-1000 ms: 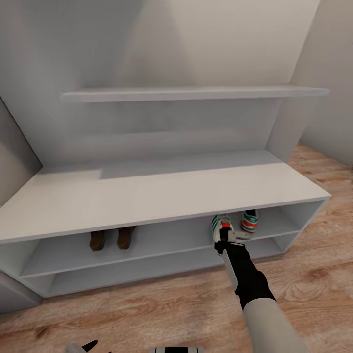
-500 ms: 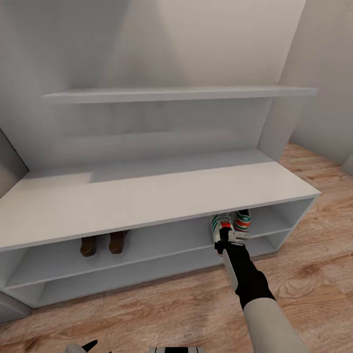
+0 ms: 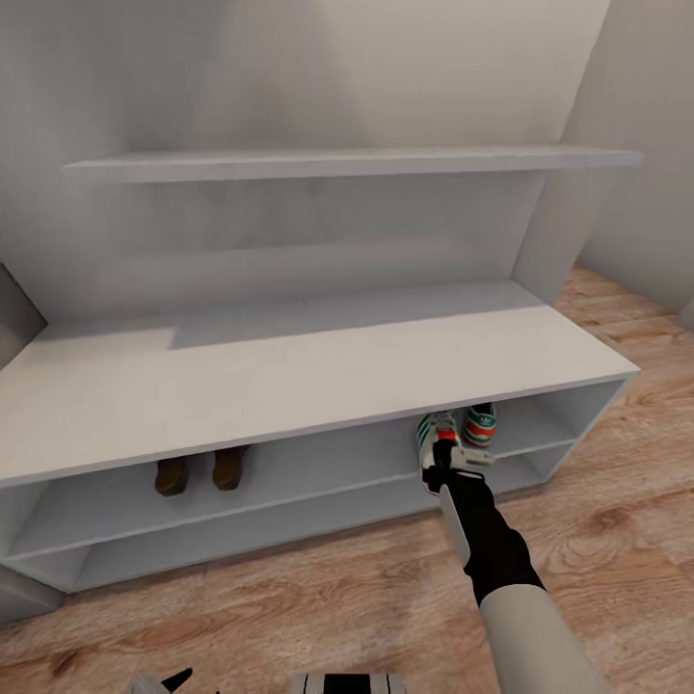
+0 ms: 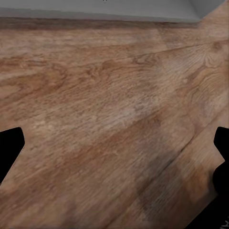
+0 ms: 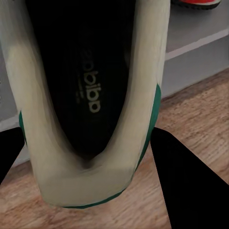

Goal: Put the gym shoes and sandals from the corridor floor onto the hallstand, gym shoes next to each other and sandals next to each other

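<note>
Gym shoe (image 3: 436, 436) clamped in right tool (image 3: 445, 469) at hallstand (image 3: 289, 376) shelf edge; left tool (image 4: 114, 157) spread wide above floor (image 4: 105, 109).

Home corridor, pale grey hallstand (image 3: 289, 376) with shoe shelves, wood-plank floor (image 3: 318, 598), plain walls

the hallstand (image 3: 289, 386) is a pale grey low bench with two long open shelves, a tall back panel and wall shelves above, standing on the light brown wood-plank corridor floor (image 3: 318, 598). the two dark brown sandals (image 3: 200, 472) sit side by side on its upper open shelf, toward the left. one cream-white gym shoe (image 3: 479, 425) with green stripes and a red-orange patch rests on the same shelf toward the right. the second gym shoe (image 3: 436, 445) is just beside it at the shelf's front edge, partly overhanging; its dark insole faces the right wrist view (image 5: 90, 95).
</note>
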